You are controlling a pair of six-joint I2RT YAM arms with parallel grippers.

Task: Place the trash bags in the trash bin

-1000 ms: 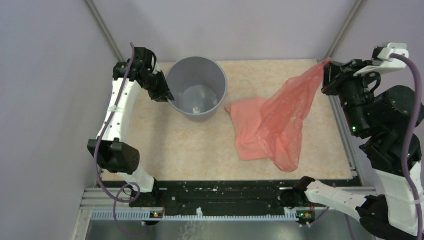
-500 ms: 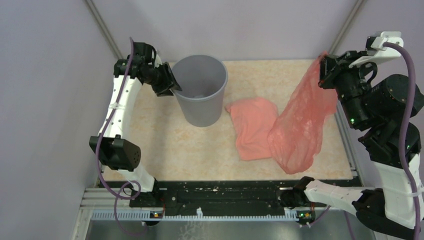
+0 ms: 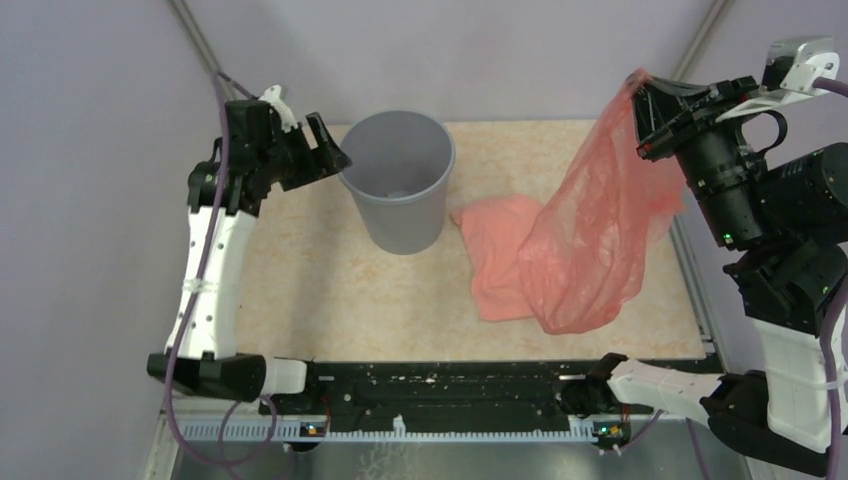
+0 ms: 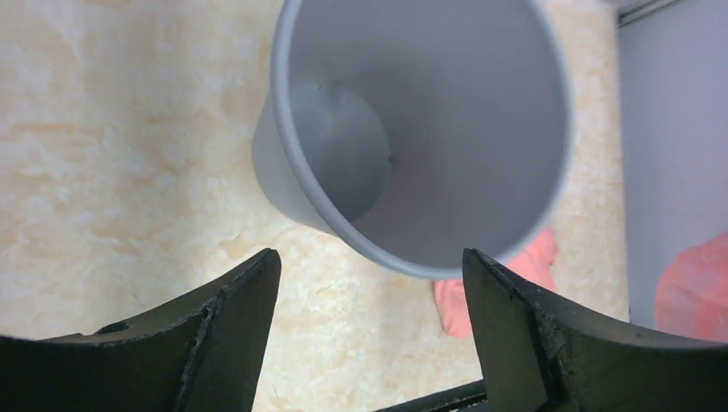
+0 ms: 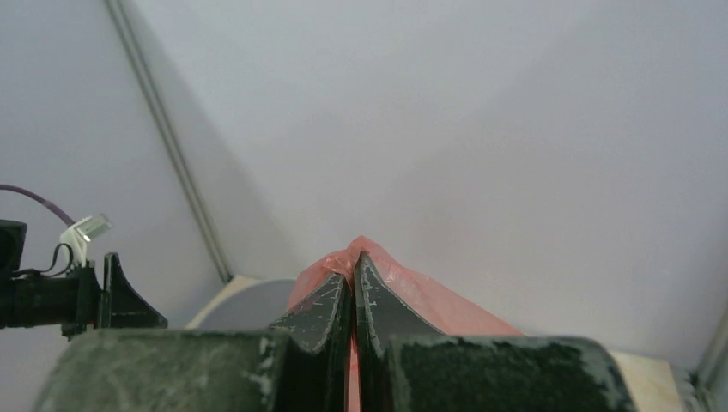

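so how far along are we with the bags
Nothing done yet: the trash bin holds no bag. In hand: the right gripper is shut on one trash bag, hanging right of the bin. The left gripper stands open beside the rim. Left: drop that bag in, then the second bag lying on the table.

Plain matte grey on the trash bin (image 3: 398, 180), no markings. Right of the bin, the lifted trash bag (image 3: 590, 250) glows see-through salmon-pink, and the flat trash bag (image 3: 497, 255) looks a denser coral. Under the bin, the table (image 3: 330, 290) is cream with beige marbling. Left of the bin is a black left gripper (image 3: 330, 148) on a white arm (image 3: 205, 280). Behind the bin is a pale lilac wall (image 3: 450, 50).
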